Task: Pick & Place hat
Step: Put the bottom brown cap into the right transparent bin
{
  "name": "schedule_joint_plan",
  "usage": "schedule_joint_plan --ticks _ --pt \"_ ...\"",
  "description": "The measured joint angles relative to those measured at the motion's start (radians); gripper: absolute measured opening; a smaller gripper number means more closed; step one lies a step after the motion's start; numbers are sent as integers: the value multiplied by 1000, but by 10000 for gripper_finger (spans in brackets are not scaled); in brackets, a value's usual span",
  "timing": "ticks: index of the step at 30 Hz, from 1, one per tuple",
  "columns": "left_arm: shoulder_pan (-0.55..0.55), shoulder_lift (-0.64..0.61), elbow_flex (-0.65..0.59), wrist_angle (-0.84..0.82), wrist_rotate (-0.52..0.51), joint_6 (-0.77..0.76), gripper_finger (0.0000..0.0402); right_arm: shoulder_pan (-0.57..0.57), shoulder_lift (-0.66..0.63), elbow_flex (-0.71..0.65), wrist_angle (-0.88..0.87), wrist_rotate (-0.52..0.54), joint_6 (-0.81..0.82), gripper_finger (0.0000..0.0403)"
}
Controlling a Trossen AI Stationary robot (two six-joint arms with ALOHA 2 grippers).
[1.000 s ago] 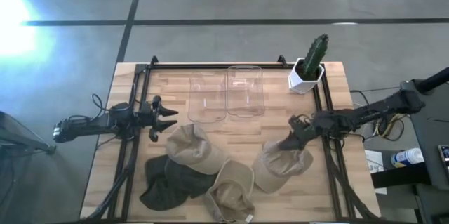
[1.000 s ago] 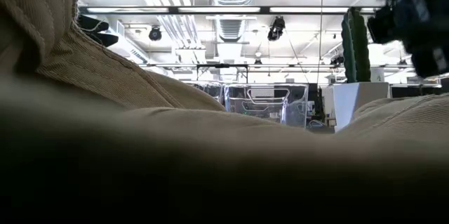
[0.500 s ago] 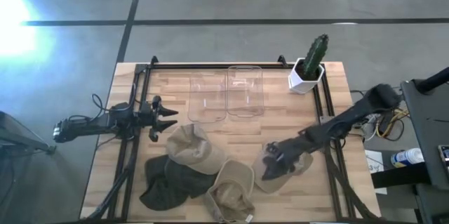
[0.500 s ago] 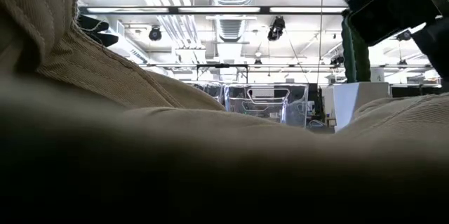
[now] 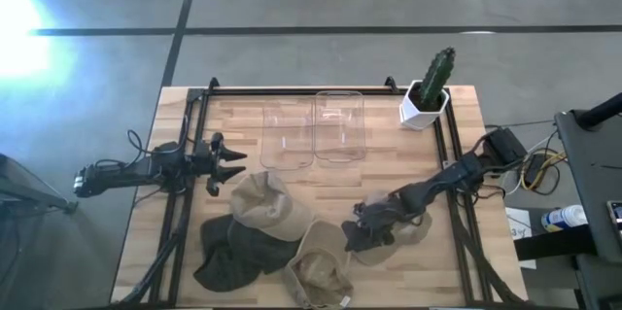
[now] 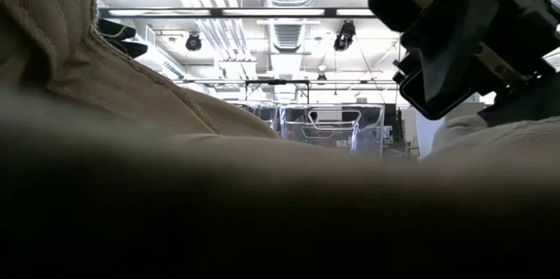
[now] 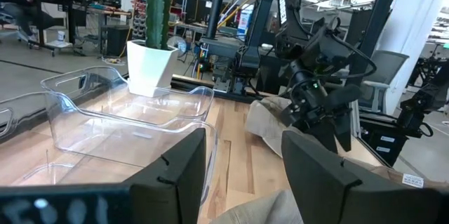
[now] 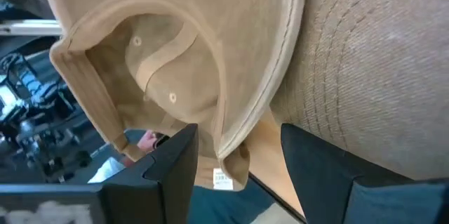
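Right end effector (image 5: 358, 236) hovers open, empty, over the tan corduroy hat (image 5: 400, 232) lying on the bench (image 5: 466, 145); its wrist view shows a neighbouring tan cap's hollow underside (image 8: 168, 69)

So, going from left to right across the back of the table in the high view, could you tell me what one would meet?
Left clear plastic bin → right clear plastic bin → green cactus in its white pot.
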Motion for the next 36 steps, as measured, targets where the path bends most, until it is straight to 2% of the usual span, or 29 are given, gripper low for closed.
schedule_joint_plan --ticks 10,19,23,27,31,36 --pt "0 0 0 0 0 0 181 -43 23 38 -30 59 65 203" --pt "0 0 0 0 0 0 181 -66 110 185 -257 54 -19 196" --pt "0 0 0 0 0 0 181 -66 179 271 -361 39 -116 159" --pt "0 0 0 0 0 0 181 -68 227 344 -372 36 -212 92" --pt "0 0 0 0 0 0 181 -68 246 429 -502 51 -308 23" --pt "0 0 0 0 0 0 181 -65 198 478 -675 157 -368 16"
